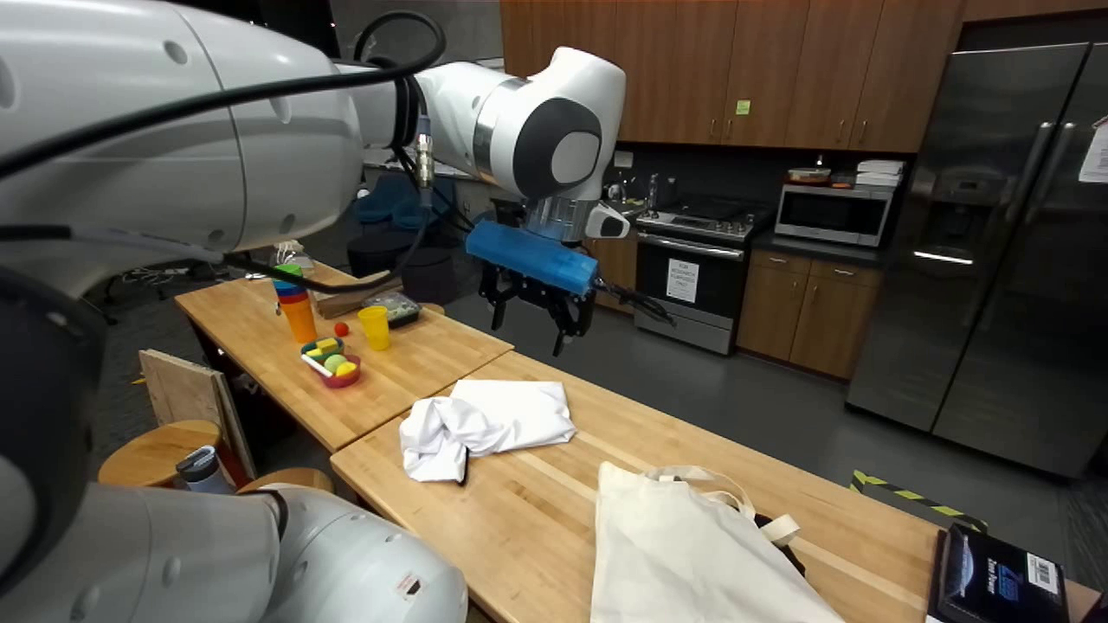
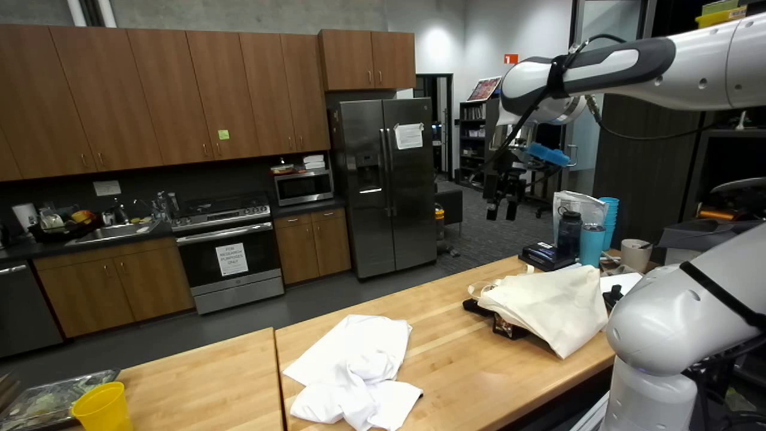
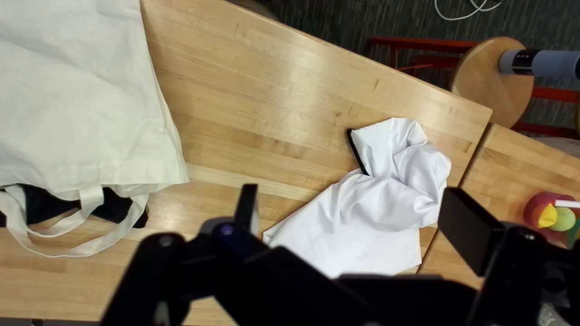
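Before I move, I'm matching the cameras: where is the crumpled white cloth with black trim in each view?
In an exterior view: white cloth just left of and below centre.
In an exterior view: white cloth at the bottom, slightly left of centre.
In the wrist view: white cloth right of and slightly below centre.
Shared landmark: the cream canvas tote bag, right of the cloth in both exterior views, left in the wrist view.
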Tool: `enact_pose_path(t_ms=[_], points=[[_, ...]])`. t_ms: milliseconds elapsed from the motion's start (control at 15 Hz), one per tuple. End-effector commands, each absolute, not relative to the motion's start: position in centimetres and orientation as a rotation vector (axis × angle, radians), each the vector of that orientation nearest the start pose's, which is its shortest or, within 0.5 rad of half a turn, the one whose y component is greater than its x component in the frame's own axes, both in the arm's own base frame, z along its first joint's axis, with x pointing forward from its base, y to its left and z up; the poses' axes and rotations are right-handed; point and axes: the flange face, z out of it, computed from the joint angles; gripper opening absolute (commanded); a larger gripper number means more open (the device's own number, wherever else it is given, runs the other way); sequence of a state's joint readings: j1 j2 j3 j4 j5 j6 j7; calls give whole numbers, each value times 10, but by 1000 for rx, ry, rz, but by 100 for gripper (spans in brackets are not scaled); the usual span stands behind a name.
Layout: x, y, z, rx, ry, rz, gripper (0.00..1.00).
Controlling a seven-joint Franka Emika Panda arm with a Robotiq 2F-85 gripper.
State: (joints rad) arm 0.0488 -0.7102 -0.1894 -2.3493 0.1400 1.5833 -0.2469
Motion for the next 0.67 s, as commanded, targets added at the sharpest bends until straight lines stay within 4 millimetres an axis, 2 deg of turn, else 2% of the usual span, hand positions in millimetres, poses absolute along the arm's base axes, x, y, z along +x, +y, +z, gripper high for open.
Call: enact_pose_path(t_ms=[0, 200, 333, 467, 600], points=[[327, -46, 570, -2863, -214, 29, 100], [324, -42, 559, -2935, -473, 0, 100], [330, -52, 541, -3024, -568, 2, 100], [345, -70, 523, -3141, -561, -101, 100], [358, -89, 511, -3200, -407, -264, 100]])
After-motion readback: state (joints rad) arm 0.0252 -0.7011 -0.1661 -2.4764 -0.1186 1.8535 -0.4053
